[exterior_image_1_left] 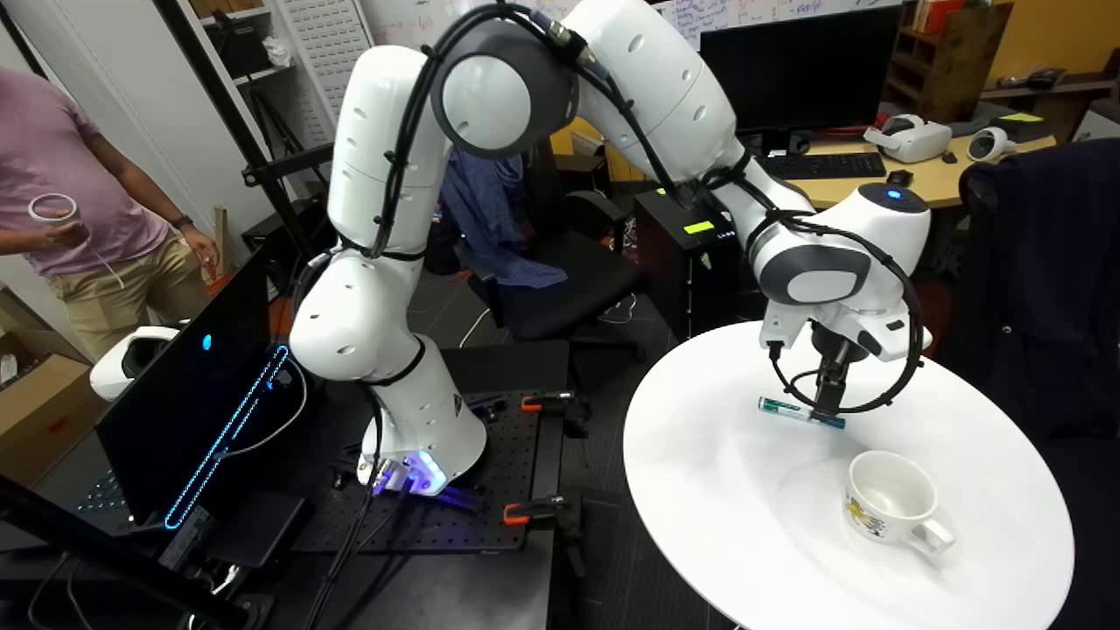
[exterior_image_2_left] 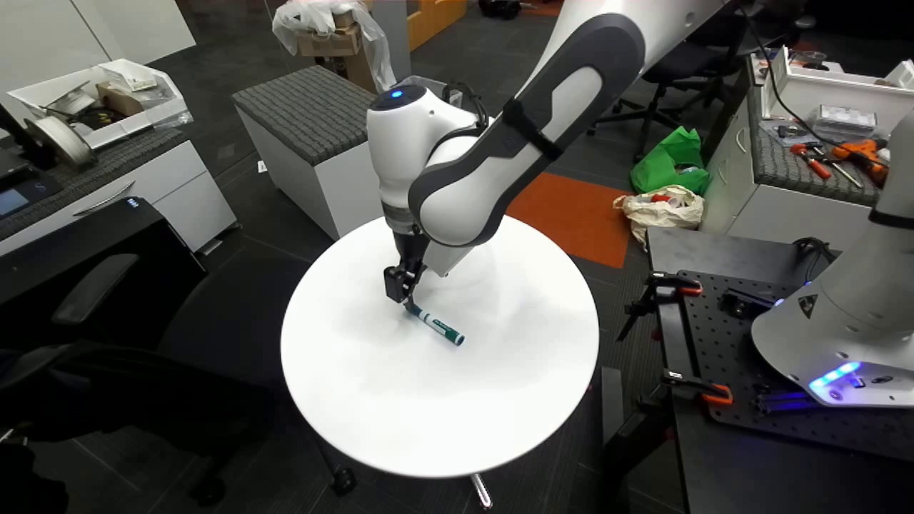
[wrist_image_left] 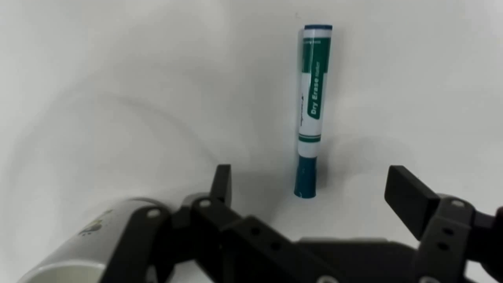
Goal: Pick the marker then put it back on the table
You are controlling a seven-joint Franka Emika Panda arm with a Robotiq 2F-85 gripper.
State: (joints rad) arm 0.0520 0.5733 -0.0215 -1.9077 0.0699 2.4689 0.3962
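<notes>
Green and white, the marker (wrist_image_left: 312, 106) is found on the table (exterior_image_1_left: 726, 516), near the mug (exterior_image_1_left: 891, 494). Above it hovers the gripper (wrist_image_left: 308, 182), spread and gripping nothing. Picking is judged in hand; lowering, closing, then lifting, is called for next.

The table (exterior_image_1_left: 700, 472) is smooth and properly glossy, and the marker (wrist_image_left: 314, 98) looks like slightly shiny plastic. The mug (exterior_image_1_left: 891, 503) looks like glazed ceramic to me. The gripper (wrist_image_left: 308, 186) is mostly matt, but the arm (exterior_image_1_left: 674, 92) is slick and plastic-looking. Out past the table's edge there's a smooth wood-look desk (exterior_image_1_left: 949, 181) and a cabinet top (exterior_image_2_left: 307, 108) in rough woven cloth.
</notes>
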